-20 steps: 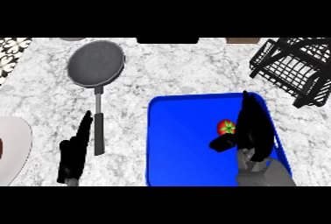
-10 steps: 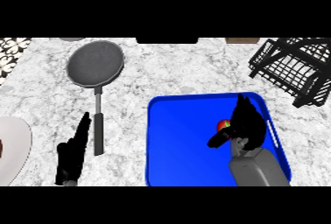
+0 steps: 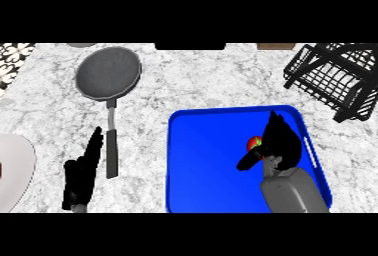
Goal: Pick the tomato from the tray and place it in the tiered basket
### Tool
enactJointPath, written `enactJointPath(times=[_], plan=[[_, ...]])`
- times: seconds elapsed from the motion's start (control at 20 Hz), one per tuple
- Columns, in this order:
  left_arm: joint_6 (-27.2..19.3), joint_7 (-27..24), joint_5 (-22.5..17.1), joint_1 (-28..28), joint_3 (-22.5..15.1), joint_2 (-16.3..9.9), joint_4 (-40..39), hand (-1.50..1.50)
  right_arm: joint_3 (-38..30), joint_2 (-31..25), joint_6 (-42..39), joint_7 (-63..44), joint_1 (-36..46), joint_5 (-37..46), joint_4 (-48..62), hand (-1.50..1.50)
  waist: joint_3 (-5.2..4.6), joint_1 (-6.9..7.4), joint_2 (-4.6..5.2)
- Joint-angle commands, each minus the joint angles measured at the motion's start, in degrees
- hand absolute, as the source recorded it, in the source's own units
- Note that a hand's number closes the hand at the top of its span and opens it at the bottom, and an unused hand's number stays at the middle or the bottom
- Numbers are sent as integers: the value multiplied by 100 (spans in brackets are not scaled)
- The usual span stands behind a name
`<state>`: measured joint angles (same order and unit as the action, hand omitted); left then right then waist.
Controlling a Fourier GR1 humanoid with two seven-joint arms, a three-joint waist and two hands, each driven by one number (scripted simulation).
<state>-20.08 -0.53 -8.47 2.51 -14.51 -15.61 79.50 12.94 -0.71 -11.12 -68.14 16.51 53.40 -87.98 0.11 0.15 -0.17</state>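
A red tomato with a green stem lies on the blue tray, right of the tray's middle. My right hand is over the tray, fingers straight along the tomato's right side and thumb reaching out below it; most of the tomato is hidden by the hand. The fingers are not curled round it. The black wire tiered basket stands at the back right of the counter. My left hand rests open at the lower left, fingers pointing up.
A dark frying pan lies at the back left, its handle running down toward my left hand. A white plate sits at the left edge. The counter is grey marble.
My right hand has slid a little left and closer over the tomato, covering more of it. The left hand has stayed still.
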Motion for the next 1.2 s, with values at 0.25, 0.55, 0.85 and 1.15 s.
enactJointPath(times=[0.25, 0.55, 0.85, 1.15], plan=[[192, -171, -2, 212, 66, 62, -148, 0, -138, 68, -156, -1101, 113, -432, 340, -150, -15, 6, 12], [116, 85, 121, 113, 69, 115, 9, 0, -277, 68, -65, -717, -212, -402, 545, -150, -11, -5, 11], [338, 10, 59, 127, 273, 94, -71, 0, -504, 68, 256, -292, 151, -216, 1232, 150, -11, 17, 19], [245, 364, 359, 146, 293, 186, 296, 0, -296, 66, 57, 16, 93, -50, 1025, 150, -11, -2, 12]])
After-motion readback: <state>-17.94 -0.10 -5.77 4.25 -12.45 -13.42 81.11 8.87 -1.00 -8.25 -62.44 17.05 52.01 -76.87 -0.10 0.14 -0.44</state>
